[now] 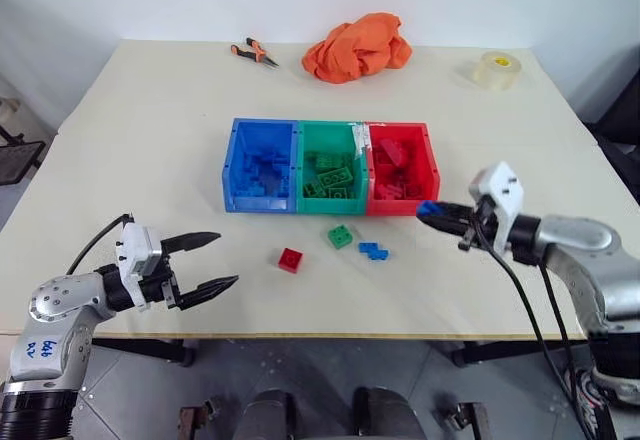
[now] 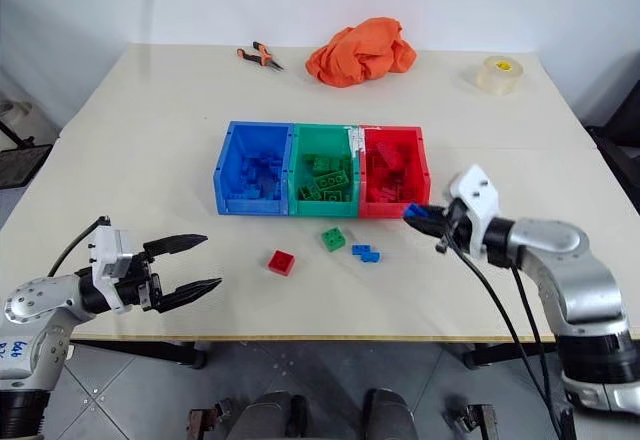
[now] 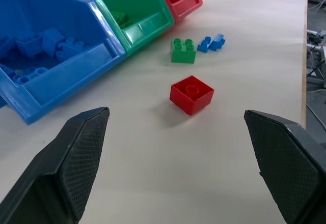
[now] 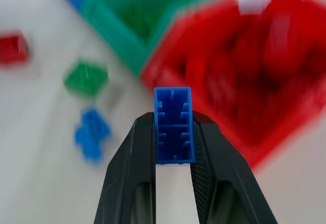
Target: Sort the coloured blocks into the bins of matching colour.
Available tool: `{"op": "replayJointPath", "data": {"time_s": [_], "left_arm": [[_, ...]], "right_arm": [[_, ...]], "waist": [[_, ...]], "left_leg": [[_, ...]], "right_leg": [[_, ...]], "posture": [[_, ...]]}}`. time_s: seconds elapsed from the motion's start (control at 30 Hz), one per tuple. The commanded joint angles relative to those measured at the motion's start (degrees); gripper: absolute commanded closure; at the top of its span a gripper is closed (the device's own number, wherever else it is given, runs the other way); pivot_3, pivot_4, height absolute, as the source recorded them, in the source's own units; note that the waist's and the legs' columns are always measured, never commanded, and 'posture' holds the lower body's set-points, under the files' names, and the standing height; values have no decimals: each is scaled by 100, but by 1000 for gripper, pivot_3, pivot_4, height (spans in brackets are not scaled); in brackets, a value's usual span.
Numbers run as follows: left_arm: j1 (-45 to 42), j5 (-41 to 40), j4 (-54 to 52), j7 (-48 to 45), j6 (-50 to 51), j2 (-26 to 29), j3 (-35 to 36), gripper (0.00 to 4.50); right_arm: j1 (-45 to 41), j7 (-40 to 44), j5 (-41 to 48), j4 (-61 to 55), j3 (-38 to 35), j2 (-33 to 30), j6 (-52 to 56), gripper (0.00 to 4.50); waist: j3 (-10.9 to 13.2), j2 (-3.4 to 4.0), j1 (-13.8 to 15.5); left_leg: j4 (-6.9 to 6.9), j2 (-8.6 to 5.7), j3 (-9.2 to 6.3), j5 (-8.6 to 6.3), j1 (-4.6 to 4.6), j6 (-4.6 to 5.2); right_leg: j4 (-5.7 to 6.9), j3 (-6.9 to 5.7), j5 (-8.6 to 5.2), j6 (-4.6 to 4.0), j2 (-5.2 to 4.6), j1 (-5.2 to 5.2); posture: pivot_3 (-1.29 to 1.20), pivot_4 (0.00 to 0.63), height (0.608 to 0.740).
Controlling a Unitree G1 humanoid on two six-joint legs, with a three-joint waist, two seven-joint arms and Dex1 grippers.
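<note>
A wide cream-coloured desk (image 1: 150,130) carries three joined open-topped plastic bins in a row: the blue bin (image 1: 262,165) on the robot's left, the green bin (image 1: 332,166) in the middle, the red bin (image 1: 402,168) on the right, each already holding matching bricks. A crumpled orange cloth (image 1: 357,47), orange-handled pliers (image 1: 254,54) and a roll of clear tape (image 1: 496,69) lie at the far edge.

The right tool (image 1: 432,210) hangs just off the red bin's near right corner, its two black fingers pinched on a small blue studded plastic brick (image 4: 174,124). The left tool (image 1: 205,262) hovers wide open and empty above the desk's near left.

Loose on the desk in front of the bins lie a small red brick (image 1: 290,259), a green brick (image 1: 340,236) and two blue bricks (image 1: 375,251).

The risk (a judgement): the blue bin is the farthest from this hand, so the carry must cross red and green; an early release or a slipping pinch would drop the brick into the wrong bin.
</note>
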Motion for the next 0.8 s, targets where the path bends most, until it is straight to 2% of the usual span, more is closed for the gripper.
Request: {"op": "replayJointPath", "data": {"time_s": [0.03, 0.07, 0.17, 0.3, 0.5, 0.63, 0.8], "left_arm": [[-166, -110, -66, 17, -95, -27, 121, 0], [-193, -99, -44, 17, -115, -32, 123, 0], [-237, -78, -58, 97, -171, -66, 186, 0], [-204, -60, -96, 163, -214, -102, 207, 0], [-72, -17, -253, 353, -309, -210, 238, 0], [-15, 23, -260, 450, -386, -228, 283, 0], [-24, 35, -264, 542, -437, -217, 285, 0]], "right_arm": [[-704, -119, 2, 180, 411, 557, -74, 4006], [-886, -159, -66, 310, 511, 701, -98, 4006], [-1942, -354, -532, 1490, 1084, 1710, -692, 4006], [-2713, -385, -888, 2676, 1366, 2500, -1284, 4006], [-3674, -563, -1326, 4566, 1454, 3537, -2293, 4006], [-4171, -708, -1552, 5719, 1368, 4015, -2952, 4006], [-4597, -1103, -1832, 6732, 1245, 4260, -3625, 2294]], "waist": [[0, 0, -8], [0, 0, -11], [0, 0, -67], [0, 0, -132], [-1, -2, -174], [-1, -1, -209], [-1, -2, -206]], "left_leg": [[-1, -1, 2, 0, -1, 0], [1, -1, 2, 0, -1, 0], [3, -5, 4, 1, 0, -1], [1, -6, -20, 1, -1, -4], [3, -17, -43, 1, -1, -4], [1, -15, -45, 2, 1, -8], [2, -17, -62, 1, -1, -10]], "right_leg": [[4, 0, 0, 0, 1, -4], [9, 0, 0, 0, 1, -6], [46, 1, 0, 0, -1, -25], [85, -7, 0, 0, 0, -35], [105, -5, 1, 0, -1, -34], [112, -2, 1, -1, 1, -37], [116, 3, 1, -1, 2, -35]], "posture": [[0, 150, 740], [0, 150, 740], [0, 150, 740], [0, 150, 740], [0, 150, 740], [0, 150, 740], [0, 150, 740]]}}
